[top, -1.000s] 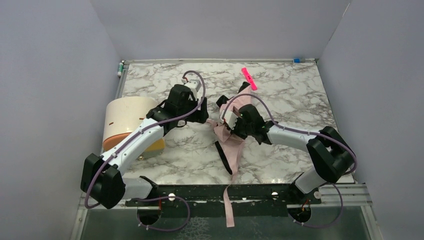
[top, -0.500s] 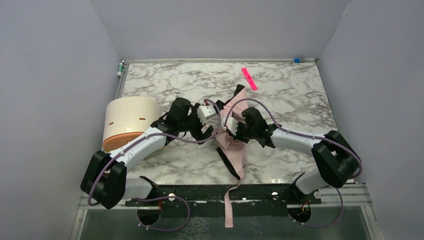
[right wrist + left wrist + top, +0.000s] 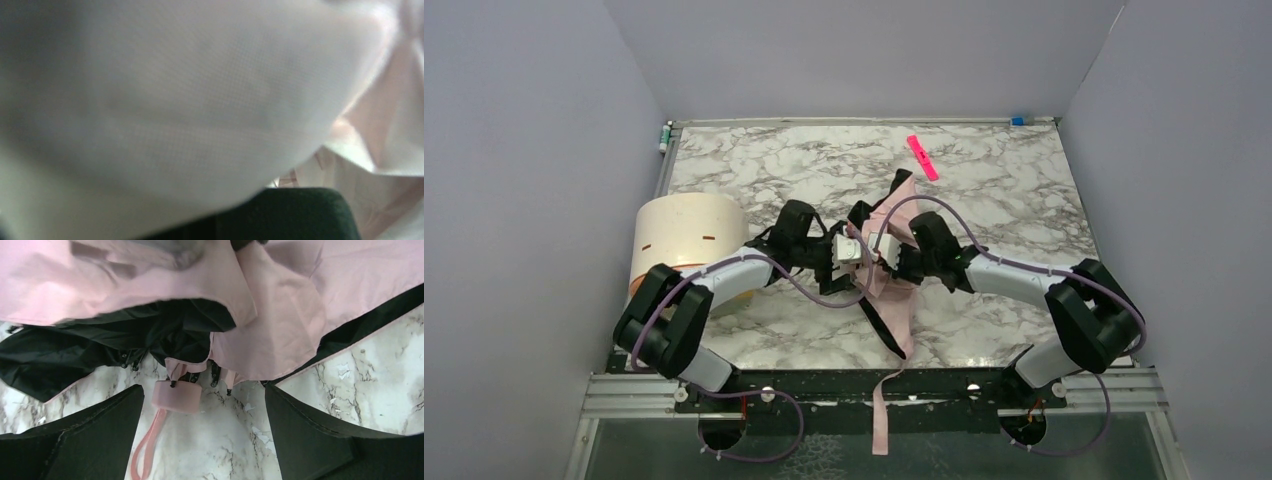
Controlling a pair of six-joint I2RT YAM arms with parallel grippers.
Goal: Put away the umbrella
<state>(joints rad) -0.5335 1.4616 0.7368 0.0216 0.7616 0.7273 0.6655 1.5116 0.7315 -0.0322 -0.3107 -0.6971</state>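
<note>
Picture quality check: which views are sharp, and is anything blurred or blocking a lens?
Top view: evenly lit, sharp, soft shadows, no glare on the table. Left wrist: sharp on the umbrella and its handle, left fingers dark in the bottom corners. Right wrist: almost wholly out of focus, pale fabric filling the frame, one dark finger at the bottom.

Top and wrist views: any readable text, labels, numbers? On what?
No readable text.
The pink strip has a dark mark, too small to read.
The cylinder has short dashes, not letters.
The umbrella shows no print; the right wrist view is only blurred fabric.
</note>
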